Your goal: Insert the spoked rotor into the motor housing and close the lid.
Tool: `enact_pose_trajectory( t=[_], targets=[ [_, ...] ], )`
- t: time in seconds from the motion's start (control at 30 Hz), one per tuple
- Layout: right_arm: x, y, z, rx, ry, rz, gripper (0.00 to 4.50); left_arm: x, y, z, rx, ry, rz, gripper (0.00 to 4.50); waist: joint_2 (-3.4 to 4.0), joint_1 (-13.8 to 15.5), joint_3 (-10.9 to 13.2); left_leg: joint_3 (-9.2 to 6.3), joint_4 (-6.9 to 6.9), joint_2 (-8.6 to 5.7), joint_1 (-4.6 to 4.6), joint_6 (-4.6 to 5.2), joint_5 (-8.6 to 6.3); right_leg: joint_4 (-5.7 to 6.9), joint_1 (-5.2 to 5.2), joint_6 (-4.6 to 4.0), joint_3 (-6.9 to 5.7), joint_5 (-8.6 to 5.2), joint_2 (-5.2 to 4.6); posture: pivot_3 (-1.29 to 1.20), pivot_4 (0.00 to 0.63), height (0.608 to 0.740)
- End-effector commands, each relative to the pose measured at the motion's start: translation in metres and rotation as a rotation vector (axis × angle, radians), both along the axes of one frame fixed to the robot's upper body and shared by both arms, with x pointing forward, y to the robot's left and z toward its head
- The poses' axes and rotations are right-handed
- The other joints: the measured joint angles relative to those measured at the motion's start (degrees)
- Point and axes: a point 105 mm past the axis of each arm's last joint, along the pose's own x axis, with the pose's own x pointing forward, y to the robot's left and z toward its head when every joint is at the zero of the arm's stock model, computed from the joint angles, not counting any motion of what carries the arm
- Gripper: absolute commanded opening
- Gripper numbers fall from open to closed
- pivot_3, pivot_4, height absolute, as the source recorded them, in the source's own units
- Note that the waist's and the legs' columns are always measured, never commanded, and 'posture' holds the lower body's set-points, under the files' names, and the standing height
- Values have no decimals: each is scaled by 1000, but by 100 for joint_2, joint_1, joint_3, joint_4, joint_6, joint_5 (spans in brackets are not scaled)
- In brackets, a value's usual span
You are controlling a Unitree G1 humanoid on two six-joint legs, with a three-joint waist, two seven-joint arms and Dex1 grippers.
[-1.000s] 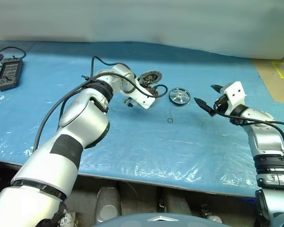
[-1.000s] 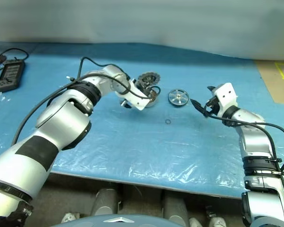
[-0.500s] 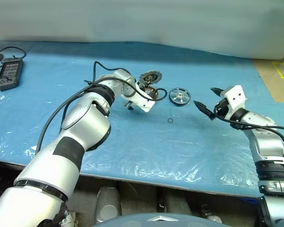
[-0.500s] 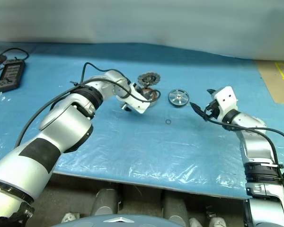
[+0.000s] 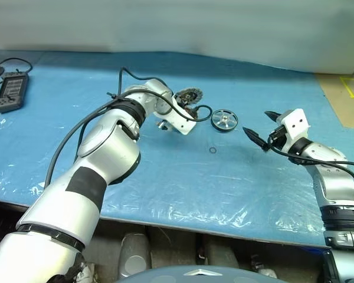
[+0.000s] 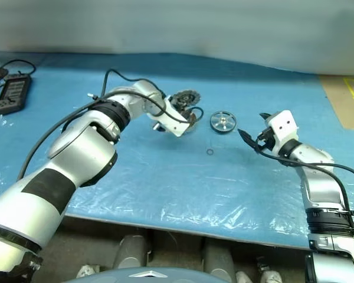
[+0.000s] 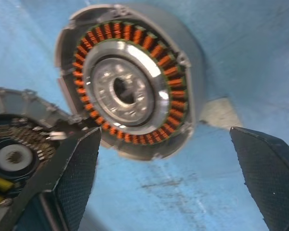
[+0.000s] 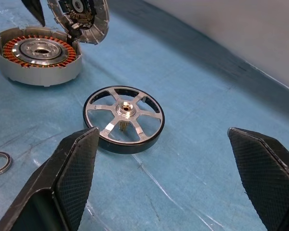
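Observation:
The motor housing [image 7: 130, 82], a grey ring with copper windings around a silver hub, lies open on the blue cloth. Its lid [image 8: 82, 14], a dark toothed disc, stands tilted up at the housing's far edge. My left gripper [image 7: 166, 144] hangs over the housing, open and pointing steeply down, holding nothing. The spoked rotor [image 5: 224, 119], a shiny silver wheel, lies flat just right of the housing. Further right, my right gripper [image 5: 256, 122] is open, roughly level and aimed at the rotor from a short way off.
A small dark ring [image 5: 212, 150] lies on the blue cloth [image 5: 165, 177] in front of the rotor. A black handheld controller [image 5: 9, 91] with a cable sits at the far left. A tan surface [image 5: 342, 100] borders the cloth at the right.
My left arm swayed slightly over the housing and is back near where it was. Both grippers stay open and the parts have not moved.

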Motion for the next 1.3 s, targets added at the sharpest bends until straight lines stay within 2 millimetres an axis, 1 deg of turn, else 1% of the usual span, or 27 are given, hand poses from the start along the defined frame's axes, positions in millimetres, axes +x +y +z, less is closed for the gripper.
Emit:
enact_pose_trajectory(
  t=[0.03,0.3,0.53,0.77,1.1,1.3],
  targets=[
    [2,-3,17,-2,-54,-6,4456,2,-9,10,-11,-41,-13,4500,0,-2,0,0,-1,0,1,0,0,0,0,0,0,0,0,0,150,740],
    [-1,-7,16,0,-63,-26,4456,-3,-18,0,0,-21,-34,4500,-1,2,1,0,-1,-4,-1,0,0,-1,0,1,0,0,-3,0,150,740],
    [-5,-10,14,3,-64,-41,4456,-5,-20,-7,15,-9,-38,4500,-1,1,1,-1,-1,-4,-1,1,0,-2,0,1,-1,0,-4,0,150,740],
    [-5,-13,13,2,-66,-53,4456,-7,-18,-14,22,8,-32,4500,-1,0,1,-1,-1,-5,-1,1,0,-2,0,1,-2,0,-4,0,150,740],
    [-5,-13,12,-1,-61,-50,4456,-1,-6,-14,16,-8,19,4500,-1,-1,1,-1,-2,-5,0,2,0,-3,0,1,-2,0,-4,0,150,740],
    [-4,-12,14,-2,-66,-49,4456,-2,-8,-15,-1,7,22,4500,-1,5,2,-1,-2,-7,-1,2,0,-4,0,1,-2,-1,-7,0,150,740]
  ],
)
